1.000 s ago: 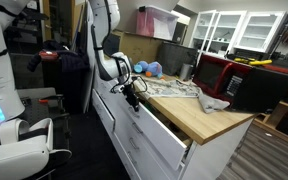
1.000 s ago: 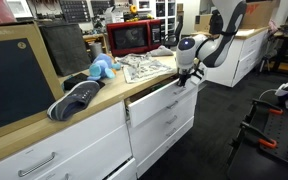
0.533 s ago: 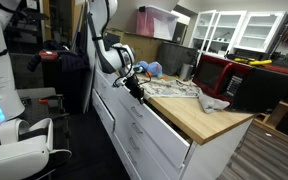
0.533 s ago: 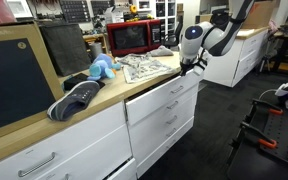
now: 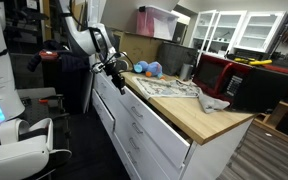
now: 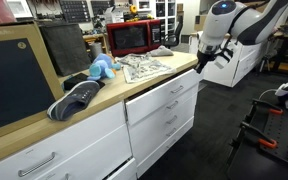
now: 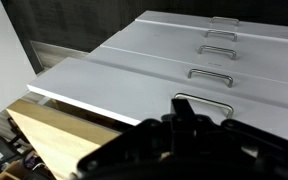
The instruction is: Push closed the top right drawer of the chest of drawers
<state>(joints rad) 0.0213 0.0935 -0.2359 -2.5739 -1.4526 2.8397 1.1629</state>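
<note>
The chest of drawers (image 5: 134, 135) is long and white with a light wood worktop (image 6: 104, 100). Its top right drawer (image 5: 156, 115) sits about flush with the other fronts in both exterior views (image 6: 164, 93). My gripper (image 5: 114, 70) hangs just above the top right drawer (image 6: 198, 62). In the wrist view the gripper (image 7: 184, 106) is a dark shape at the bottom with its fingers together and nothing between them. It is just above the drawer front (image 7: 114, 85) and its handle (image 7: 219, 102).
On the worktop lie a newspaper (image 6: 144, 67), a blue plush toy (image 6: 101, 68), a grey shoe (image 6: 76, 98), a red microwave (image 6: 134, 37) and a black box (image 5: 259, 88). White glass-door cupboards (image 5: 244, 30) stand behind. A black stand (image 6: 259, 130) is on the floor.
The top right drawer has gone from pulled out to about flush. My gripper rode in with it, then rose and moved towards the end of the chest.
</note>
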